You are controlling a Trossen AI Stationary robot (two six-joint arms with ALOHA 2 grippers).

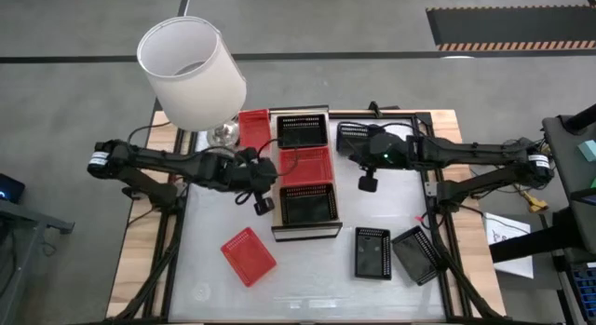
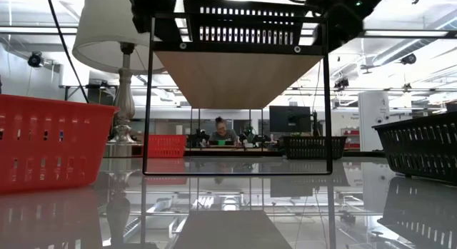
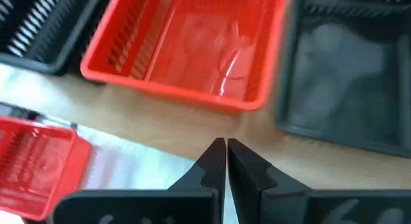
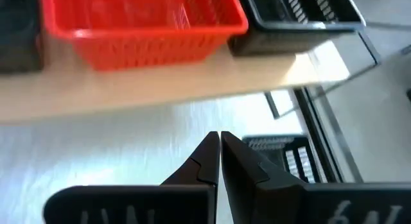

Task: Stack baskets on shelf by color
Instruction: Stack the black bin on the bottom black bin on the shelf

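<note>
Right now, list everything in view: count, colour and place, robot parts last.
Shelf: one, light wood with dark frame, middle of the table.
Baskets on the shelf: three in a row, black at the far end, red in the middle, black at the near end.
Red baskets off the shelf: two, one on the table's near left, one by the lamp.
Black baskets off the shelf: three, two on the near right, one at the far right under the right arm.
Lamp: one, white shade, far left corner.
Table: one, white top.
Person: one, seated far behind.
Left pincer: shut, left of the shelf.
Right pincer: shut, right of the shelf.
</note>
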